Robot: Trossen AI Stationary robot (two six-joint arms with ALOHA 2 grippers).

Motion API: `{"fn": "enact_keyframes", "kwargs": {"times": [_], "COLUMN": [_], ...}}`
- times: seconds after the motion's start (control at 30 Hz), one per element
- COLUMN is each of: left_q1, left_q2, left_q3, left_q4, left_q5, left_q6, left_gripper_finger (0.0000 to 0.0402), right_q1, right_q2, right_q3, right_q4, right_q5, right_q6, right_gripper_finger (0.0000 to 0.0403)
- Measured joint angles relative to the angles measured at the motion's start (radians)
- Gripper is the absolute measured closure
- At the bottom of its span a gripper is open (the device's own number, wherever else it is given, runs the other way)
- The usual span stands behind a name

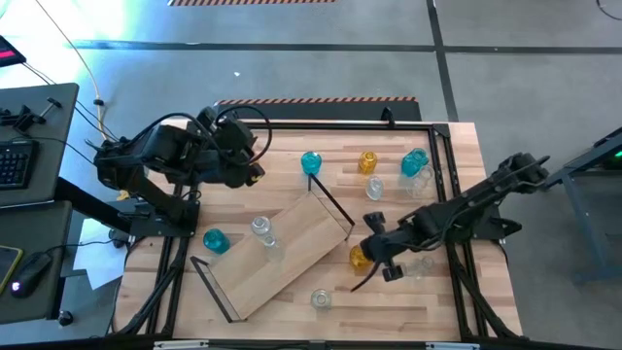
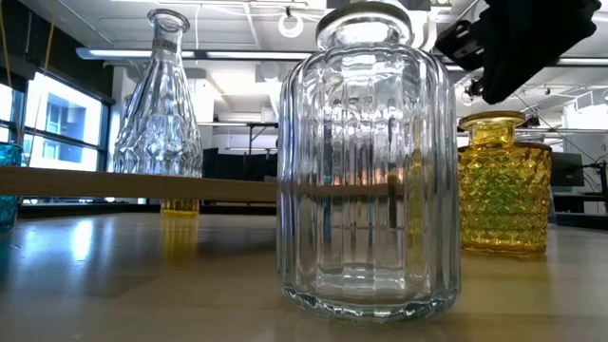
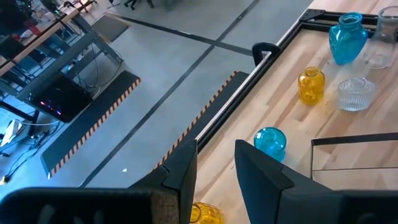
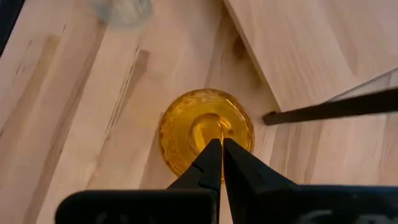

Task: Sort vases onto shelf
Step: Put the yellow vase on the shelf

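Observation:
The shelf [image 1: 282,255], a light-wood board with black wire ends, lies slantwise mid-table. One clear vase [image 1: 260,228] stands on it. Other vases stand on the tabletop: teal [image 1: 311,162], amber [image 1: 367,160], teal [image 1: 415,160] and clear [image 1: 374,190] at the far side, teal [image 1: 215,240] at the left, clear [image 1: 321,298] near the front. My right gripper [image 4: 219,144] is shut and points down over the mouth of an amber vase [image 4: 206,132] by the shelf's right end, clear of it. My left gripper [image 3: 216,149] hovers open over the far left corner, with another amber vase [image 3: 205,213] below it.
A black frame [image 1: 442,131] runs along the table's edges. A clear vase [image 1: 420,263] stands close under my right arm. The shelf's wire end [image 4: 329,109] lies beside the amber vase. A desk with a keyboard [image 1: 15,160] stands left of the table.

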Motion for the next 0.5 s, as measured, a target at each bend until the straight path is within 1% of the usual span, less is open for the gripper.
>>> {"fn": "enact_keyframes", "kwargs": {"times": [0.2, 0.27, 0.4, 0.5], "left_q1": [0.0, 0.0, 0.0, 0.0], "left_q2": [0.0, 0.0, 0.0, 0.0], "left_q3": [0.0, 0.0, 0.0, 0.0], "left_q4": [0.0, 0.0, 0.0, 0.0], "left_q5": [0.0, 0.0, 0.0, 0.0], "left_q6": [0.0, 0.0, 0.0, 0.0], "left_gripper_finger": [0.03, 0.03, 0.03, 0.03], "right_q1": [0.0, 0.0, 0.0, 0.001], "right_q2": [-0.032, -0.042, -0.05, -0.05], "right_q3": [0.001, 0.001, 0.001, 0.001], "right_q4": [0.045, 0.063, 0.089, 0.117], "right_q5": [-0.003, -0.01, -0.125, -0.173], "right_q6": [-0.008, 0.013, 0.016, 0.063], "right_gripper_finger": [0.0402, 0.0402, 0.0402, 0.0402]}}
